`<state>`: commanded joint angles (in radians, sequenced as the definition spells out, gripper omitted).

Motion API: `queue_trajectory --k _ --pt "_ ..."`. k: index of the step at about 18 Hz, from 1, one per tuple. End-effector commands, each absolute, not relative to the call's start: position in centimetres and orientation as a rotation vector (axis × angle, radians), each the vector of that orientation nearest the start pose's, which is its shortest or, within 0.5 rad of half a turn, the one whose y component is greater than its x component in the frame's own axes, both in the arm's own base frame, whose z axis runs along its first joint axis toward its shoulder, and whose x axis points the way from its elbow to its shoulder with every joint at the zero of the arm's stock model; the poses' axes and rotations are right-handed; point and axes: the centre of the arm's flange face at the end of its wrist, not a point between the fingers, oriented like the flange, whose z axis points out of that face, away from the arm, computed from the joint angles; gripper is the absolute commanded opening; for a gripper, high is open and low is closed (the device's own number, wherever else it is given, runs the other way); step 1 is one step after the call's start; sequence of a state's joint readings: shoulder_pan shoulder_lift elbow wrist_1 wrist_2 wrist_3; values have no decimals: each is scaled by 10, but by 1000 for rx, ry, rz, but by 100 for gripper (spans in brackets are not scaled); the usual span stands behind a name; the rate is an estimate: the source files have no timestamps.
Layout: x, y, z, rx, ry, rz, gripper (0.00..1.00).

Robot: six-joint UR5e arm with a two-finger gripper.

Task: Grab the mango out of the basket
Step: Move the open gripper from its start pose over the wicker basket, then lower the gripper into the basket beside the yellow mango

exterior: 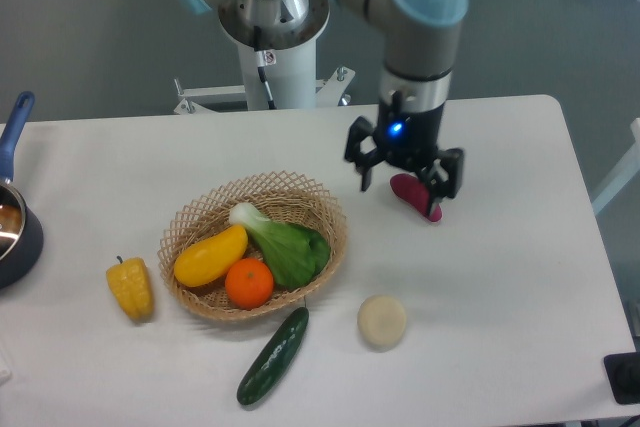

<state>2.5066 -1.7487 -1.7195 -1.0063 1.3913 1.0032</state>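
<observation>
The mango (210, 255) is a smooth yellow-orange oval lying in the left part of the tan wicker basket (318, 205), next to a round orange (249, 283) and a green leafy bok choy (286, 244). My gripper (407, 179) hangs to the right of the basket, well apart from the mango. Its fingers are spread open and hold nothing. A dark red-purple vegetable (416, 197) lies on the table just under and behind the fingers.
A yellow bell pepper (131, 288) lies left of the basket. A dark green cucumber (273, 356) lies in front of it. A pale round object (382, 321) sits to the front right. A dark pan with a blue handle (14, 217) stands at the left edge.
</observation>
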Motion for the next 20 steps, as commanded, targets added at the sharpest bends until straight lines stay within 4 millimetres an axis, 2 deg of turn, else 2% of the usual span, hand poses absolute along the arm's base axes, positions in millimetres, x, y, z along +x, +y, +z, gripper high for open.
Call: queue_trajectory --k 6,10,13,16,20 --pt "-302 471 340 -2914 57 -18 100" --pt "-266 493 328 -2935 -14 -65 100" --pt "-243 497 311 -2964 29 -99 100" --pt "-227 502 293 -2992 68 -138 100" --pt "-224 508 269 -3022 91 -181 100"
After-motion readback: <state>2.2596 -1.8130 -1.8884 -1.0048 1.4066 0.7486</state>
